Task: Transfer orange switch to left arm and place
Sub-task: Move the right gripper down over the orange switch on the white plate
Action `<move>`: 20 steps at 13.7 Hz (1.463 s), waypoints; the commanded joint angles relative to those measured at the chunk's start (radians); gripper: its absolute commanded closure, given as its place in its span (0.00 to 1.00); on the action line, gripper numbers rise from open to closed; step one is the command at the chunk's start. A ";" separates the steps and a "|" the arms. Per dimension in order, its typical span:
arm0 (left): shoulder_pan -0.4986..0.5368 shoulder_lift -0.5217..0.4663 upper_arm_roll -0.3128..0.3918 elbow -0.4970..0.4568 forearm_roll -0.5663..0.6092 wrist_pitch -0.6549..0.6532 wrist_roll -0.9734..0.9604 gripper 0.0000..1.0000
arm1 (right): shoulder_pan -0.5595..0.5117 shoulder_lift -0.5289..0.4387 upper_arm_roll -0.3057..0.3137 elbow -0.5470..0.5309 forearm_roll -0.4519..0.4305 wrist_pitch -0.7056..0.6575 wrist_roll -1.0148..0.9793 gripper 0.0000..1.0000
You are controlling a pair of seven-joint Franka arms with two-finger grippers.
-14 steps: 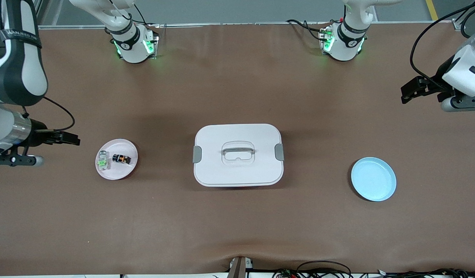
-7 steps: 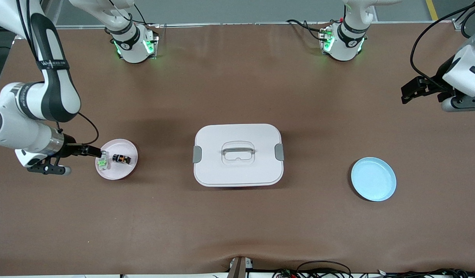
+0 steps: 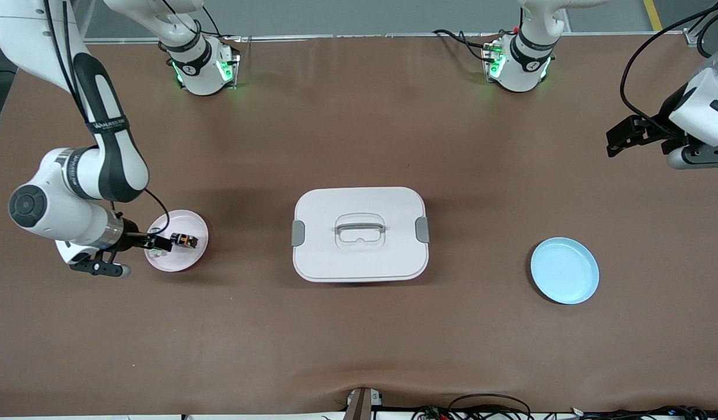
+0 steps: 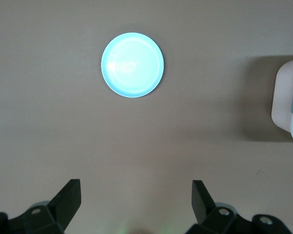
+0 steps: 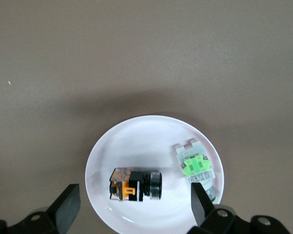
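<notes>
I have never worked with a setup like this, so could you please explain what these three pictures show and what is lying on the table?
Two white robot arms stand at a brown table. The wide picture comes from a high camera facing them; the other two come from cameras on their wrists, looking down past the fingers.

In the middle sits a white box with a handle. Toward the right arm's end is a pink plate holding the orange switch and a clear block with a green centre. Toward the left arm's end is an empty blue plate.

The right gripper hangs open over the pink plate, holding nothing. The left gripper waits, open, above the table near its own end.
</notes>
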 commanded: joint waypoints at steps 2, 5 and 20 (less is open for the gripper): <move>0.004 0.008 -0.003 0.020 0.012 -0.009 0.020 0.00 | 0.005 0.032 -0.002 -0.027 0.009 0.080 0.015 0.00; 0.004 0.008 -0.003 0.020 0.012 -0.009 0.020 0.00 | 0.021 0.058 -0.002 -0.043 0.009 0.106 0.017 0.00; 0.006 0.008 -0.003 0.020 0.011 -0.009 0.020 0.00 | 0.038 0.095 0.001 -0.124 0.013 0.200 0.018 0.00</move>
